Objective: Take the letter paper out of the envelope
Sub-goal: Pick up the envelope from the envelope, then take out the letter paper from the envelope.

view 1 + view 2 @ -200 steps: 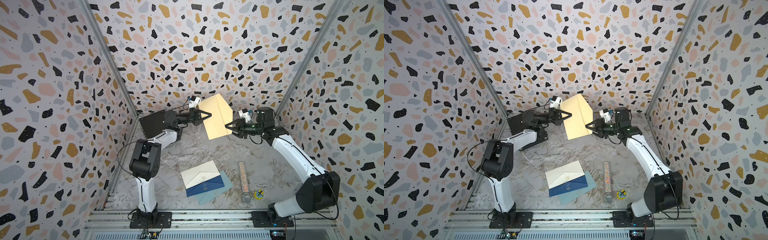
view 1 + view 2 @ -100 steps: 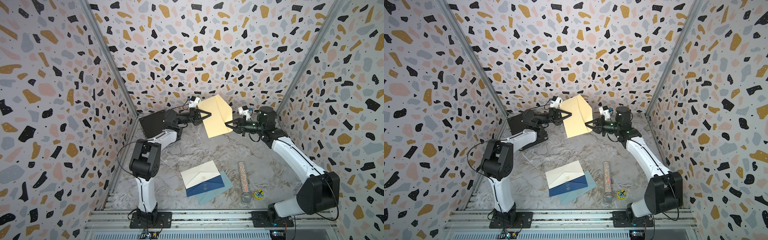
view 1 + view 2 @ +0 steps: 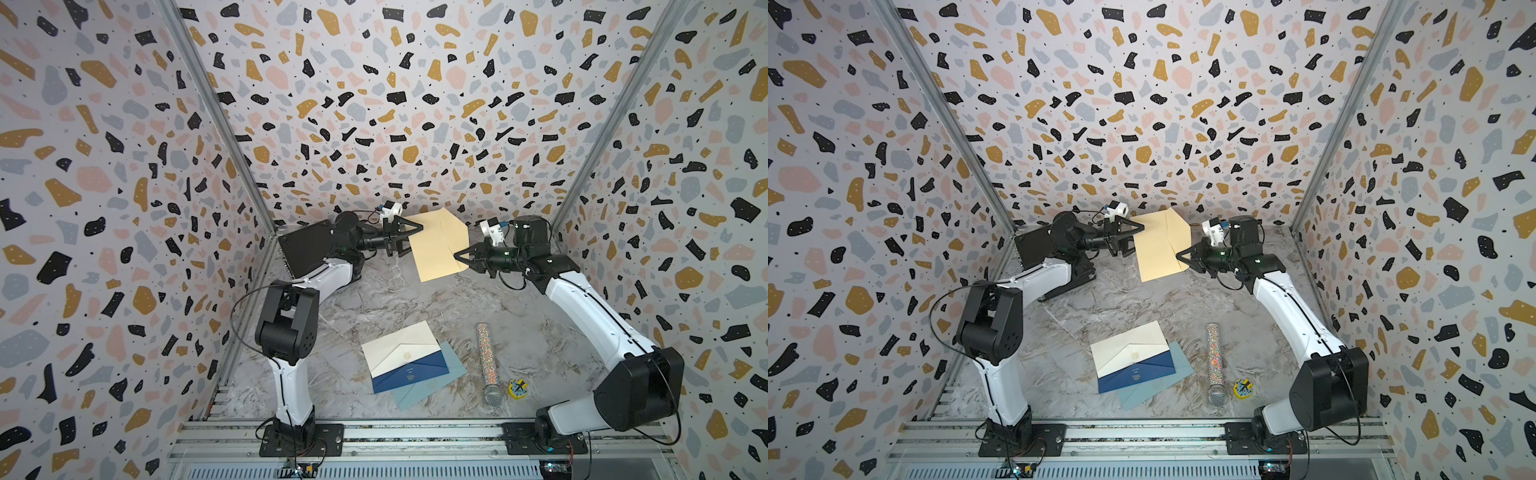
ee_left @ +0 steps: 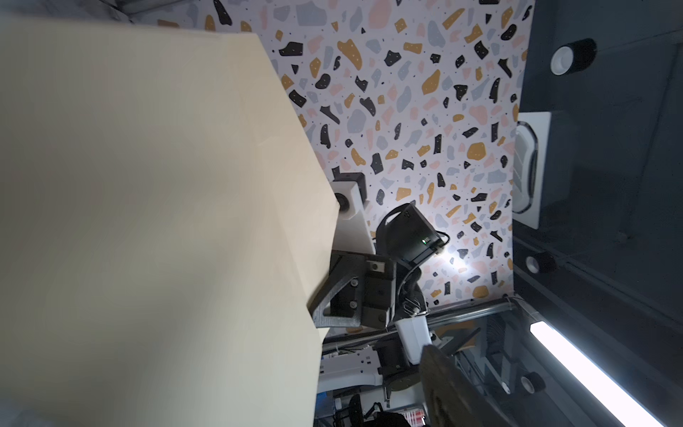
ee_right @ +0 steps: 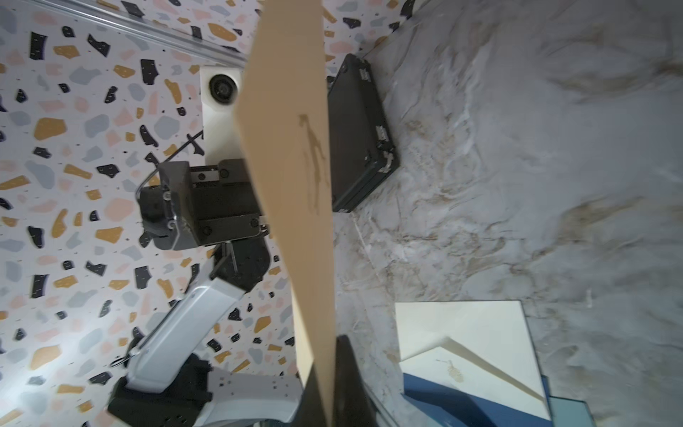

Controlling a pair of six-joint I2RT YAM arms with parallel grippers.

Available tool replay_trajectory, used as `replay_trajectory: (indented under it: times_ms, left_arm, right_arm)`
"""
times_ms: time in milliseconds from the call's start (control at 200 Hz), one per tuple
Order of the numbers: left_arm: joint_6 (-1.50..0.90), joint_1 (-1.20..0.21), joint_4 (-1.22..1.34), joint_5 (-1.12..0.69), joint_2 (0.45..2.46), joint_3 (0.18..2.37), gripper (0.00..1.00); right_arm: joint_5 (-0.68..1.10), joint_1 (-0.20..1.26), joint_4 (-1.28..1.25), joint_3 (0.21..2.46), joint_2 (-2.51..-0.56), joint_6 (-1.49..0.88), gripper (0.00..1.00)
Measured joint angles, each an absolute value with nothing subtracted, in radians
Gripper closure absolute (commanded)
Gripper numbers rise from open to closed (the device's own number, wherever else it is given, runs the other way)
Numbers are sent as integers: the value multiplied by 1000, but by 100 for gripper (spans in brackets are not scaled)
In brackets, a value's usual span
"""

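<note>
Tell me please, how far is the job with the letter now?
Done: the envelope is up off the table, held in the air. In hand: the right jaws are shut on one edge; the left jaws stand open at the opposite edge. Left: no letter paper shows outside the envelope, so pulling it out is not yet done.

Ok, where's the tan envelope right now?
In both top views the tan envelope hangs above the table's back, pinched by the right gripper, left gripper open at its other edge.
</note>
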State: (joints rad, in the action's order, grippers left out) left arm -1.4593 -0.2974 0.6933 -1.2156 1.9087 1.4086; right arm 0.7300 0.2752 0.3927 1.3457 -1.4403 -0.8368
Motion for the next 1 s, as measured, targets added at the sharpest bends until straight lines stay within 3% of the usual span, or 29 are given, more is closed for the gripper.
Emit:
replay_trajectory:
  times_ms: [55,135,200,265,681,1001]
  left_arm:
    - [-1256,-289,376,-1142,1860,1448,20]
    - [-1041,-280,31,-1011,1810,1538,31]
    - [-955,-274,-118,-928,1761,1562,43]
    - [-916,-278,-203,-865,1719,1565,48]
    - [-994,-513,-266,-784,1855,1802,81]
    - [-1046,-519,-246,-772,1927,1843,87]
  right_arm:
    - [640,275,463,1369,-1425,-786,100]
    - [515,275,529,1379,-1392,-714,100]
    - [421,278,570,1379,-1370,-656,100]
    - [341,287,592,1379,-1360,-593,100]
    - [189,396,575,1375,-1375,-308,100]
    - [188,424,575,1366,-1373,-253,100]
